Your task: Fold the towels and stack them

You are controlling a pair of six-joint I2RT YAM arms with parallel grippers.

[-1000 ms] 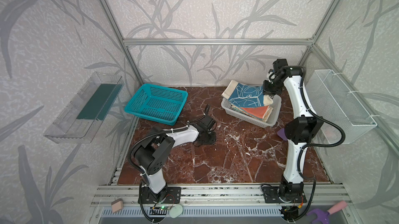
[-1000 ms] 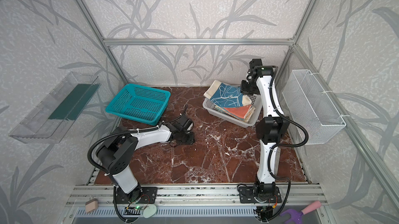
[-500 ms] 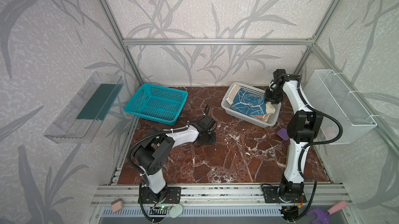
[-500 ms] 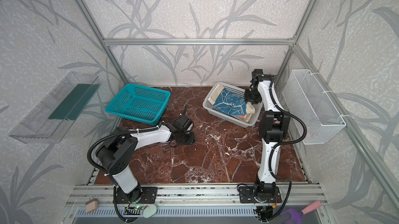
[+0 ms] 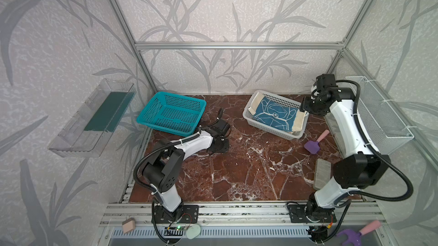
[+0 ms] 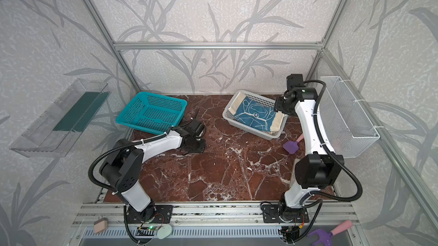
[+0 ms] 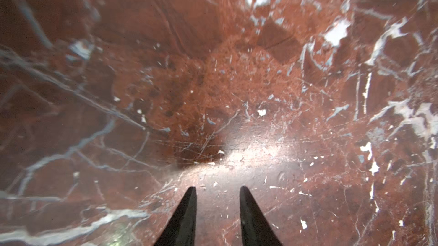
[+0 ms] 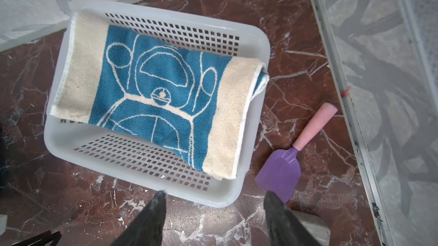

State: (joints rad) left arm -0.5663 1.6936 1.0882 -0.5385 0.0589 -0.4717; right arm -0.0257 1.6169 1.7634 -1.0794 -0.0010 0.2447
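Over the rim of the basket, the right hand hangs with fingers spread wide, gripping nothing. Towel lies folded inside that basket, one cream end riding up the wall. Purple scoop sits just beside. Left hand hovers low over the desk, fingers slightly parted, empty.

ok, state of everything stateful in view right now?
blue-and-cream towel: folded, lying in the white basket, not gripped.
white basket: upright on the table, holding the towel.
teal basket: upright, empty.
left gripper: open, empty, low over the table.
right gripper: open, empty, above the white basket's edge.
purple scoop: lying flat on the table beside the white basket.
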